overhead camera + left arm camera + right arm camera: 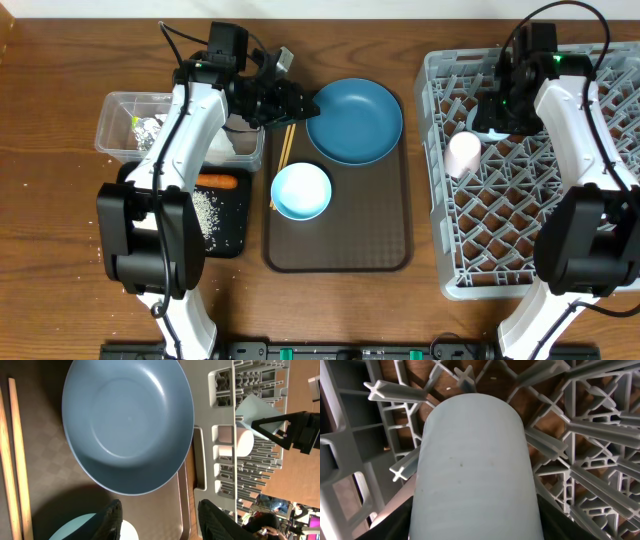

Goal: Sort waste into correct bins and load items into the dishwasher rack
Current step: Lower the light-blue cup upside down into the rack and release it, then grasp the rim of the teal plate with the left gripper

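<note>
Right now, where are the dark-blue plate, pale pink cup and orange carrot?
dark-blue plate [354, 122], overhead view, centre of its well.
pale pink cup [463, 154], overhead view, middle of its side.
orange carrot [216, 182], overhead view, mid-length.

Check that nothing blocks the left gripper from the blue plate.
Nothing visible does. The left gripper is open and faces the plate across bare tray. The chopsticks lie off to one side, and the bowl shows behind one finger, partly in the gap.

I see a brown serving tray [350, 240] that lies flat near the middle of the wooden table [50, 250]. The table's wood is dark and grained.
</note>
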`<act>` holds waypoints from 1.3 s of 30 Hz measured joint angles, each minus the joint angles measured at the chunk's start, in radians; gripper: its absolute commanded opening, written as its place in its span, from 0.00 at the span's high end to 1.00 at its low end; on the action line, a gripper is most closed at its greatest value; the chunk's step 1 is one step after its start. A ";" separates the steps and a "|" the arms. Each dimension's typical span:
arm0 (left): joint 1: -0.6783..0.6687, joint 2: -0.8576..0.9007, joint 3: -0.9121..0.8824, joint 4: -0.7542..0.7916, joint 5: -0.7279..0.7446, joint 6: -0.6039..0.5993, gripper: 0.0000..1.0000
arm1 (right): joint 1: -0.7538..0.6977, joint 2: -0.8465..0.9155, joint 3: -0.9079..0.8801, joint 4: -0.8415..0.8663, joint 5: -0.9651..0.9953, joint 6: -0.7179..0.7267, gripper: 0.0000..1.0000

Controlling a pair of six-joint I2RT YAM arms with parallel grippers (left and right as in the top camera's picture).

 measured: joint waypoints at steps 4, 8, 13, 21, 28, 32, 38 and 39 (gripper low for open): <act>0.000 0.000 0.000 0.000 0.000 0.000 0.49 | 0.000 0.001 0.000 0.002 0.000 0.002 0.13; 0.000 0.000 0.000 0.000 0.000 0.001 0.43 | 0.000 0.001 0.002 0.000 0.001 0.002 0.10; 0.000 0.000 0.000 0.000 0.000 0.000 0.43 | 0.000 0.001 0.035 -0.024 0.001 0.002 0.10; 0.000 0.000 0.000 -0.003 -0.023 0.000 0.43 | 0.000 -0.017 0.197 -0.140 -0.055 -0.022 0.09; 0.000 0.000 0.000 -0.075 -0.134 0.000 0.44 | 0.008 -0.111 0.220 -0.201 -0.233 -0.078 0.09; 0.000 0.000 0.000 -0.128 -0.235 -0.001 0.44 | 0.037 -0.122 0.222 -0.225 -0.308 -0.108 0.09; -0.011 0.000 0.000 -0.158 -0.339 -0.005 0.44 | 0.090 -0.122 0.221 -0.231 -0.341 -0.123 0.09; -0.018 0.000 0.000 -0.152 -0.346 -0.007 0.44 | 0.099 -0.122 0.221 -0.234 -0.341 -0.125 0.09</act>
